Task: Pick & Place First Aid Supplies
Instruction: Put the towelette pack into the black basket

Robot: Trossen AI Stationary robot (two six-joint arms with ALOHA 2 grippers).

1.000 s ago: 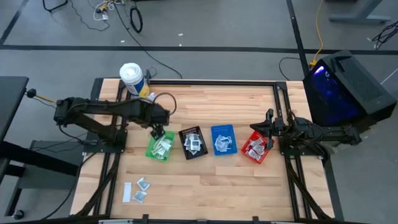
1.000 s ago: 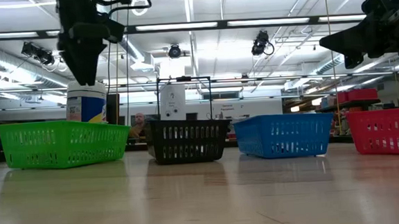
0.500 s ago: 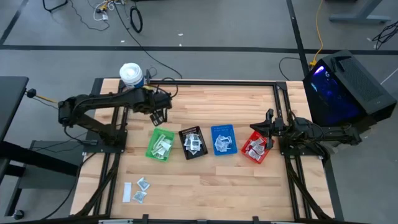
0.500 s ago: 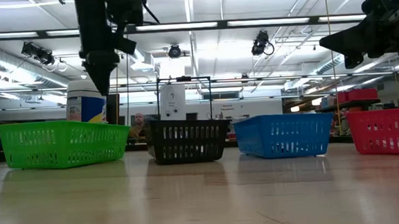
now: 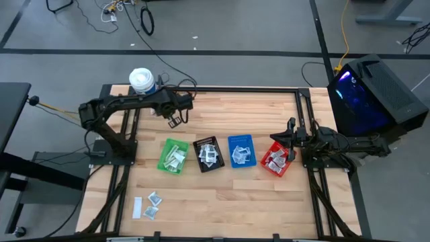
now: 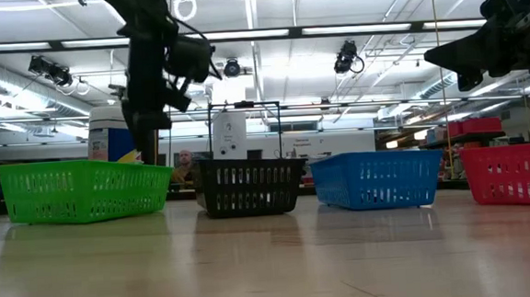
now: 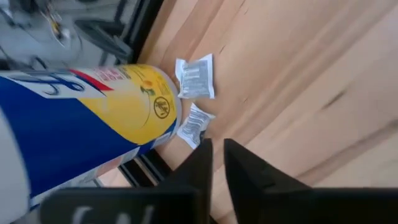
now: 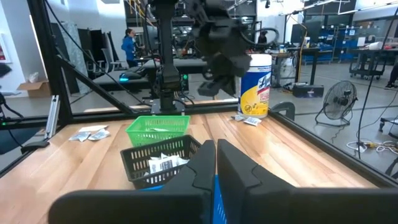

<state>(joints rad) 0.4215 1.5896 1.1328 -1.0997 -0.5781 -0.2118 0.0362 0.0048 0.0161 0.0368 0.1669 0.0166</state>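
My left gripper (image 5: 176, 122) hangs shut and tipped downward over bare wood near the far left of the table, beside the white tub (image 5: 142, 81). In the left wrist view two small white sachets (image 7: 196, 78) (image 7: 194, 124) lie flat on the wood by the tub's foot (image 7: 124, 118), just ahead of my fingertips (image 7: 217, 158); nothing is between them. More sachets fill the green (image 5: 174, 156), black (image 5: 207, 154), blue (image 5: 241, 150) and red (image 5: 276, 160) bins. A few lie loose at the near left (image 5: 149, 205). My right gripper (image 8: 216, 155) waits shut by the red bin.
The four bins stand in a row across the table's middle. A dark metal frame (image 5: 228, 89) runs along the far and side edges. Bare wood lies between the tub and the bins and along the near edge. A person shows far off in the room (image 8: 127, 43).
My left gripper has left the space above the green bin and swung toward the table's far edge and the tub, sinking and turning as it went. Its fingers have drawn together. Nothing on the table has moved.
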